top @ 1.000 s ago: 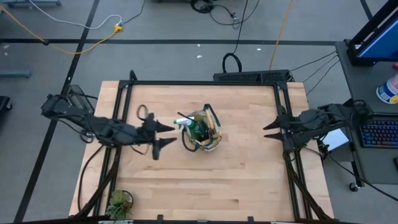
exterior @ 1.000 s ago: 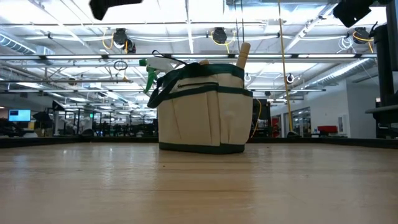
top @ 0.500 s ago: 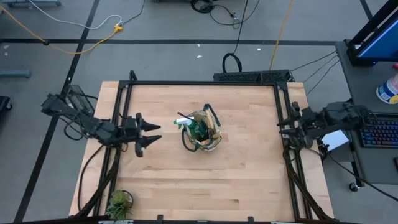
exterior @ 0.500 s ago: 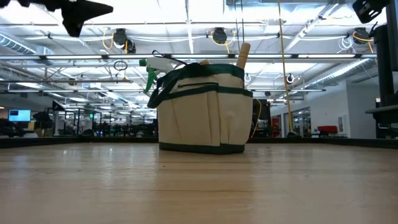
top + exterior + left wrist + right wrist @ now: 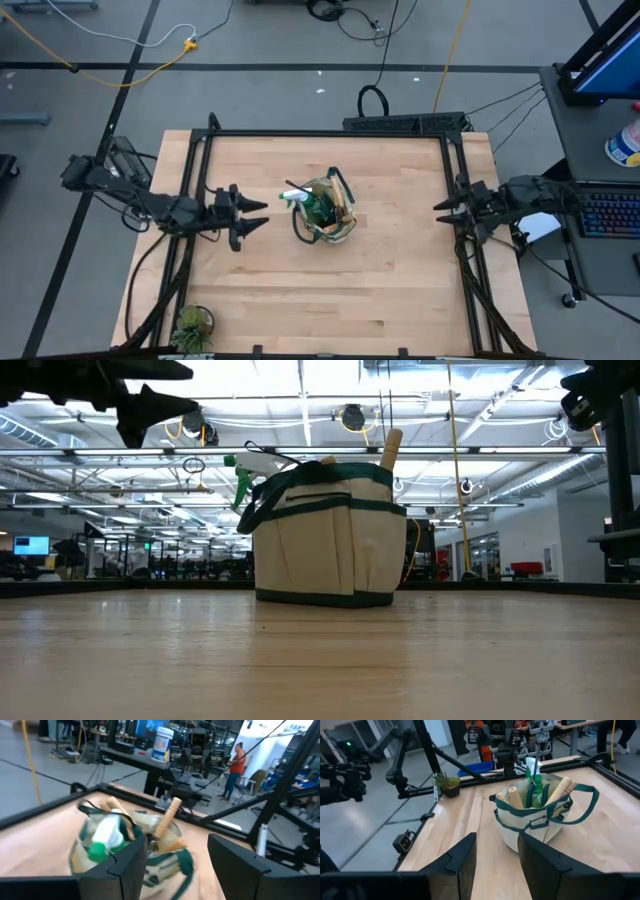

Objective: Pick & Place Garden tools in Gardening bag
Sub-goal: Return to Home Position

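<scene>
Round beige canvas bag (image 5: 325, 212) with green trim at centre of pale wooden table (image 5: 300, 290), wooden-handled tools (image 5: 390, 448) standing inside.
Left jaws at its 9 o'clock, right jaws at 3 o'clock, both well apart from it, open and empty. Bag likely soft-walled and loaded, so lift by the loop handles.

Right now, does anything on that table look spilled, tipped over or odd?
Nothing stands out. The gardening bag stands upright, wooden handles and spray bottle poking from its top. The potted plant stands at a corner. The left pincer and right pincer are open, empty, clear of the bag.
</scene>
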